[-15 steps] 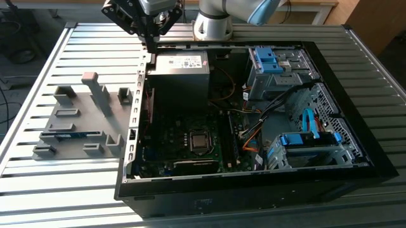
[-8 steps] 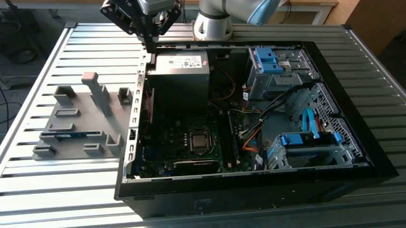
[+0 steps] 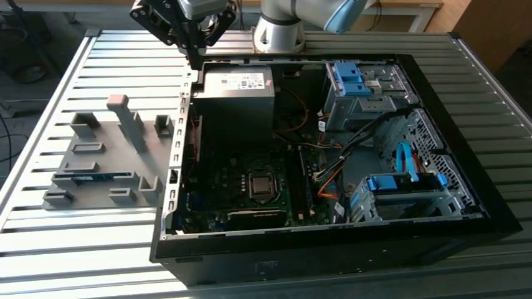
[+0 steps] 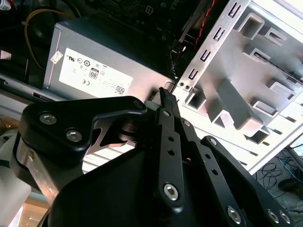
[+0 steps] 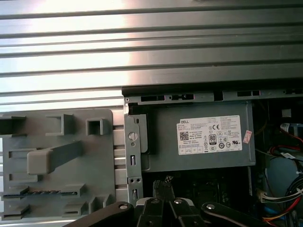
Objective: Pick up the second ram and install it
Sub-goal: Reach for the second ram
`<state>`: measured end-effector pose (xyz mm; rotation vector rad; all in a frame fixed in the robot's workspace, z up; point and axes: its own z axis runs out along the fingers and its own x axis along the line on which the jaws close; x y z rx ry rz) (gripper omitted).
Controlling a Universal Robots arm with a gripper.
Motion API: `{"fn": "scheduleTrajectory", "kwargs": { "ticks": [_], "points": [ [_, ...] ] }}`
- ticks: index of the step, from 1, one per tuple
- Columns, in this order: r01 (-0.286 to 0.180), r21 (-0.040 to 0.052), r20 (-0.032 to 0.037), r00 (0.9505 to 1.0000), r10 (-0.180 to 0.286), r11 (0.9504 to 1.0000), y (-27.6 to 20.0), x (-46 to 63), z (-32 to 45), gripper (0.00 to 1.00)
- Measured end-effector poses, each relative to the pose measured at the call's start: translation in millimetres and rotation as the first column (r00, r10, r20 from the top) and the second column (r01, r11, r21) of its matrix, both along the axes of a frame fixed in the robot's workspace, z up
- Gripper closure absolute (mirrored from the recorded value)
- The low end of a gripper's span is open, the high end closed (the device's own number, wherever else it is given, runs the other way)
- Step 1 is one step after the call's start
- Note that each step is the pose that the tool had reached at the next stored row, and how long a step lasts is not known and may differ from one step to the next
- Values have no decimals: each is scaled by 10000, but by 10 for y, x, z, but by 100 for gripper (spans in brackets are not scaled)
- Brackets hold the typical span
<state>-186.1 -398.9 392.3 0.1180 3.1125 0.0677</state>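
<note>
A slatted metal table [image 3: 99,243] was seen to carry everything, and most of it was taken up by an open black computer case [image 3: 332,252] laid on its side toward the exterior view's right. The arm's pale base [image 3: 278,31] was set at the upper edge of that view, behind the case. A grey holder tray [image 3: 104,156] with raised blocks was placed on the table at the exterior view's left, just beside the case's metal side wall; it was also seen in the first wrist view [image 5: 57,156] and in the second wrist view [image 4: 246,94]. A grey power supply [image 3: 237,93] was mounted in the case's upper left corner, with its white label turned to both wrist cameras [image 5: 199,142] [image 4: 109,61]. The gripper [image 3: 196,61] was held high on the exterior view's left, over the case edge between the tray and the power supply; in both wrist views [image 5: 163,182] [image 4: 163,92] its black fingers were seen drawn together to a narrow point, with nothing gripped between them. The second ram [image 3: 91,177] was found standing on its long edge in a slot of the tray, at the lower left of the exterior view and well apart from the gripper, and appeared in the first wrist view [image 5: 40,193] as a thin dark strip.
</note>
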Motion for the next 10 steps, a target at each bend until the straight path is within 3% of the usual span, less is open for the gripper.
{"fn": "scheduleTrajectory", "kwargs": {
  "ticks": [10],
  "points": [
    [-1,0,0,10000,1,10000,0,-12,0,89]
  ]
}}
